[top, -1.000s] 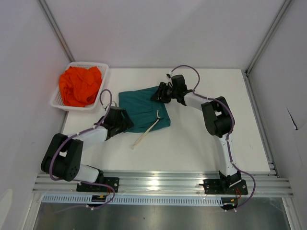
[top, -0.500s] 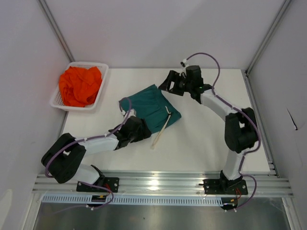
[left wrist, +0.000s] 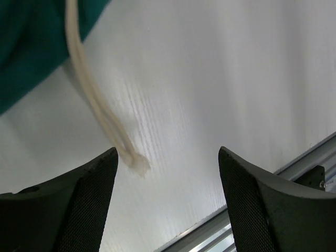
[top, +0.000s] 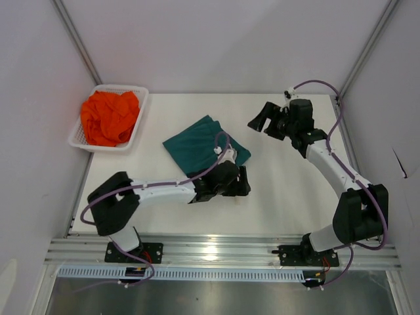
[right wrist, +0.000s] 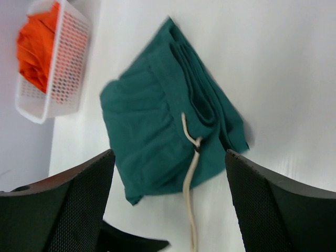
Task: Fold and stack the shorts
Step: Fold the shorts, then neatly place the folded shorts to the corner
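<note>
The dark teal-green shorts (top: 197,147) (right wrist: 157,131) lie folded on the table, and a pale drawstring (right wrist: 190,178) (left wrist: 100,110) trails off their near edge. The orange shorts (top: 108,117) (right wrist: 34,47) sit bunched in the white basket (top: 136,125). My left gripper (top: 244,182) (left wrist: 168,157) hovers open just past the teal shorts' near right corner, with the drawstring's end beside its left finger (left wrist: 79,199). My right gripper (top: 258,119) (right wrist: 168,157) hangs open and empty to the right of the teal shorts, clear of them.
The white mesh basket (right wrist: 58,79) stands at the table's far left corner. The table's front edge and metal rail (left wrist: 310,168) run close below the left gripper. White walls close in the left, right and back sides.
My right gripper has opened, let go of the teal shorts and drawn back to the right. The left arm has swept right along the shorts' near edge. The shorts have shifted and turned slightly.
</note>
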Controlling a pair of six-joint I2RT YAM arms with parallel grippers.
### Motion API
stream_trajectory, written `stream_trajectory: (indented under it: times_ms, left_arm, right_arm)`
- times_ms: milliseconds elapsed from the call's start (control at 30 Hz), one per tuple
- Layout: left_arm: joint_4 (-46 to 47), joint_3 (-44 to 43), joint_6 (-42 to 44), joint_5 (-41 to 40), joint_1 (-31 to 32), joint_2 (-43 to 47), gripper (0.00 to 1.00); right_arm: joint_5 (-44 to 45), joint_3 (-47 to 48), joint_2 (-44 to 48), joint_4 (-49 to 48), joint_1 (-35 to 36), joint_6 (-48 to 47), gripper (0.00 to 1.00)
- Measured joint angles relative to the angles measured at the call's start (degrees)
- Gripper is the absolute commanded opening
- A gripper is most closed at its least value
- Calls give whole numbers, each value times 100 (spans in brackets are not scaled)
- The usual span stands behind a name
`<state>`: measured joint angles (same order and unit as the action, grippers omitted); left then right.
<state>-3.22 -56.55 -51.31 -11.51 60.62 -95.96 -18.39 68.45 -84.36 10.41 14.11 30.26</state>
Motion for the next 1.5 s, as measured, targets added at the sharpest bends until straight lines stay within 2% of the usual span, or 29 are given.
stream_trajectory:
  times_ms: [167,333,500,600,700,1000,1333,1467,1500]
  left_arm:
    - [-636,168,195,-212,-387,1231,85]
    - [-1244,509,260,-400,-1027,2754,87]
    - [-1941,793,352,-503,-1805,3534,89]
    - [-2352,1045,433,-514,-2385,3941,90]
    - [-2717,1093,535,-557,-2671,4247,89]
    - [-3163,1093,778,-592,-2717,4583,90]
    - [-3353,1093,933,-649,-2717,4804,90]
    - [-3364,1093,949,-669,-2717,4806,90]
    - [-3366,1093,960,-678,-2717,4809,90]
  right_arm:
    - [125,-538,-7,199,192,20,89]
    - [649,-1091,-4,35,1012,560,89]
    - [1727,-1672,-9,-168,2282,1801,89]
    - [2380,-1628,-118,-92,2997,2688,88]
    - [2874,-1550,-354,-157,3375,3427,87]
    - [3469,-1556,-1178,-850,3606,4760,80]
    - [3915,-1486,-1663,-1097,3641,5383,65]
    - [4002,-1217,-1906,-1003,3639,5414,54]
    - [4015,-1139,-1969,-970,3639,5418,47]
